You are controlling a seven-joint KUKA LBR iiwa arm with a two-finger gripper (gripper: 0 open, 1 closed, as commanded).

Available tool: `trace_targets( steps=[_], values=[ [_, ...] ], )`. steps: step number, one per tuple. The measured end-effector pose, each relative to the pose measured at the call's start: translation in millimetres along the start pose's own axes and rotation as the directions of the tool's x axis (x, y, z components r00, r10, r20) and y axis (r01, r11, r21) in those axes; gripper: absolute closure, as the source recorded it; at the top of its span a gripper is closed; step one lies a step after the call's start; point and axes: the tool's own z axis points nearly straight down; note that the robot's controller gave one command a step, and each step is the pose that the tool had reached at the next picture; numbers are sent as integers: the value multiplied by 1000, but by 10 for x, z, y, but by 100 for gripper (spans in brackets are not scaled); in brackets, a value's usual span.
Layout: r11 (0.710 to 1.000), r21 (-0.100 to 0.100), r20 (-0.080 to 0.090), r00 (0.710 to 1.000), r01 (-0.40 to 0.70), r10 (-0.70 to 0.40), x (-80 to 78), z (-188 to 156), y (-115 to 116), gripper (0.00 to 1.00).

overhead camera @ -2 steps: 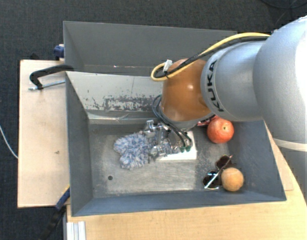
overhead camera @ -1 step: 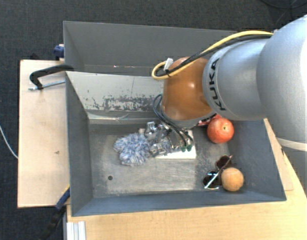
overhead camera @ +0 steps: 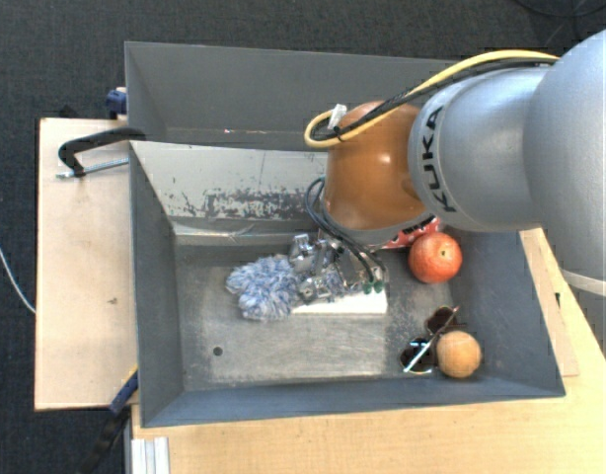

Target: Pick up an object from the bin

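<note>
Blue fluffy cloth [overhead camera: 259, 286] lies at the centre of the bin [overhead camera: 151, 294], touching a white block [overhead camera: 354, 305] on its right. The gripper [overhead camera: 318, 267] sits low where the two meet; how wide it is I cannot tell. A red apple [overhead camera: 435, 258] lies to the right, with an orange ball [overhead camera: 459, 354] and sunglasses [overhead camera: 424, 342] at lower right.

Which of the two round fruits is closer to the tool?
The red apple, higher up by the bin's right side. The tan-orange fruit lies farther from the tool, down in the near right corner beside the sunglasses.
</note>
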Motion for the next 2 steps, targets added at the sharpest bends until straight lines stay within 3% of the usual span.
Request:
trace_targets(
  steps=[2],
  values=[
    [1000, 1, 10, 1000, 0, 0, -19, -401, 3, 100]
  ],
)
